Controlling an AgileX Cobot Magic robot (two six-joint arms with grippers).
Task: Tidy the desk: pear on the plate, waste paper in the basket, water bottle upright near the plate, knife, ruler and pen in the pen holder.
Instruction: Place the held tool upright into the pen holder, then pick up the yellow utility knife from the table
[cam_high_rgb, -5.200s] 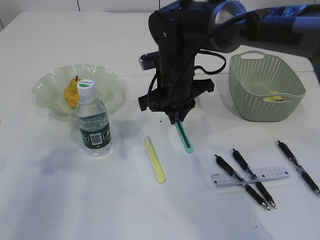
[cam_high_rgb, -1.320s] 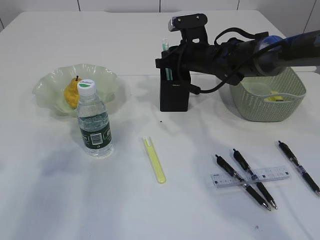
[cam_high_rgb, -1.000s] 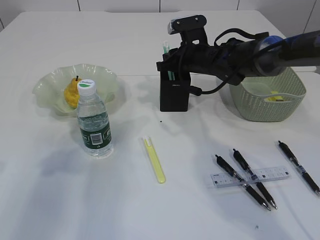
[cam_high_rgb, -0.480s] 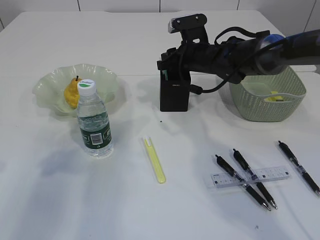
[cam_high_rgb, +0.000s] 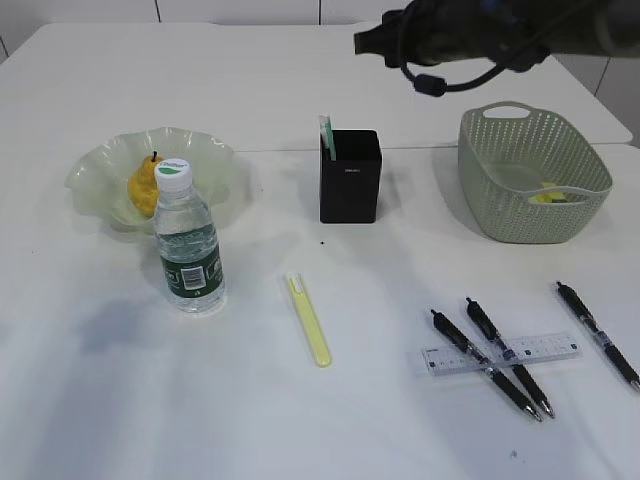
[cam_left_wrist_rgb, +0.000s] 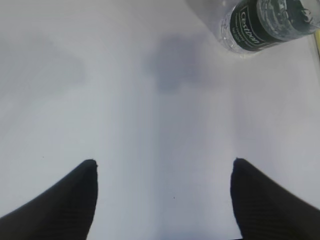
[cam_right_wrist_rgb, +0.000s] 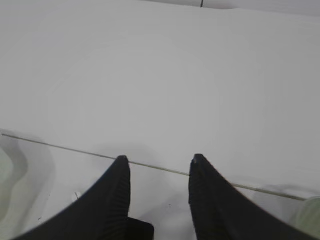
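Hovering high at the far right, right gripper parted, empty | left gripper wide, empty | green knife in pen holder | risk: ruler lies across pens, a pinch may drag both.

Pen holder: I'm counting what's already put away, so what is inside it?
A green strip-like tool sticks up at the left corner of the pen holder. Its lower part, and anything else inside, is hidden by the black walls.
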